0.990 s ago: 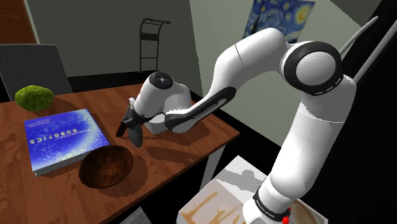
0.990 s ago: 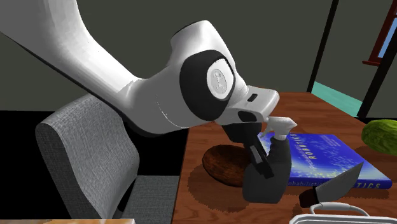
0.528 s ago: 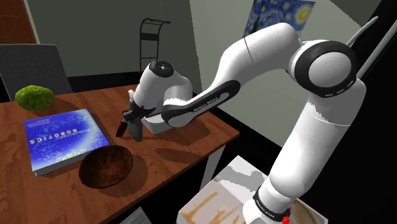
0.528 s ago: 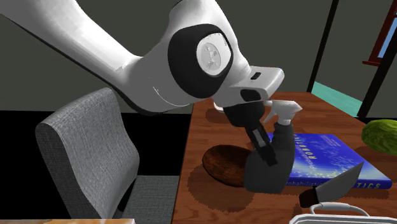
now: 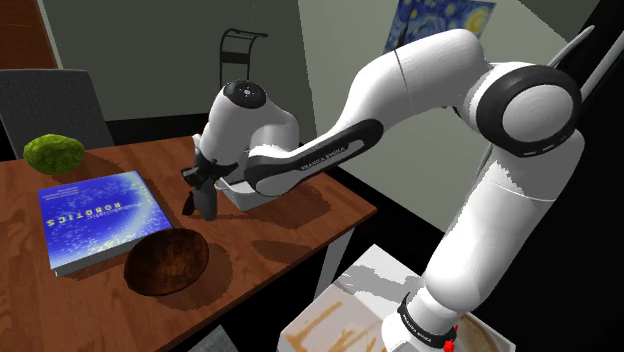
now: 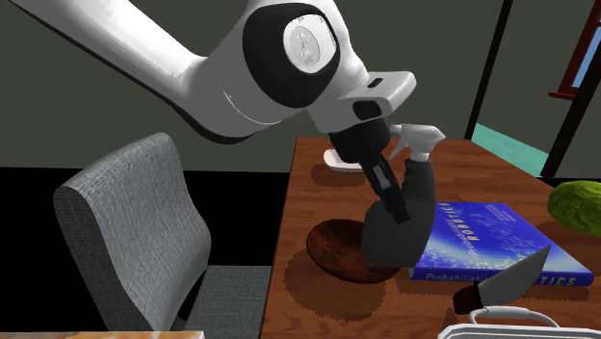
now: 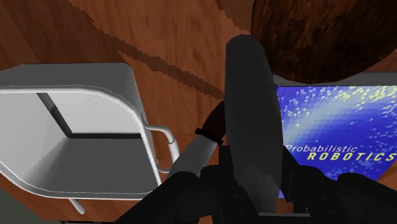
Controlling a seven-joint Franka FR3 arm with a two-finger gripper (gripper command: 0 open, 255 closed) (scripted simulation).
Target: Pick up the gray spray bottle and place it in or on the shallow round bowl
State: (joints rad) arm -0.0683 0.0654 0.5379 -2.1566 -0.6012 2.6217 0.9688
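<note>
- Claw (image 6: 383, 185): black fingers pinched on the upper part of the gray spray bottle (image 6: 403, 229), just under its white trigger head (image 6: 420, 139).
- Gray spray bottle: carried clear of the tabletop (image 5: 290, 225) and tilted, with the trigger head uppermost. The shoulder view puts it over the middle of the tabletop, with its shadow on the wood beneath. It is near the bowl but not in it.
- Shallow round bowl (image 5: 166, 263): dark brown, sitting at the tabletop edge that faces the gray chair (image 6: 125, 241). In the second exterior view the bottle's base overlaps the bowl's rim.
- Blue book (image 5: 98, 218): cover reads "Probabilistic Robotics". It lies flat just beside the bowl, farther in from that edge. Cannot tell whether it touches the bowl.
- Knife (image 6: 503, 281): brown handle, grey blade, flat on the tabletop between the bottle and the white container (image 7: 63, 143).
- White container: square-sided with a handle, open side up, near the tabletop edge closest to the stand (image 5: 340, 315).
- Bumpy green vegetable (image 5: 53, 152): toward the far corner of the tabletop, beyond the book and well apart from the claw.
</note>
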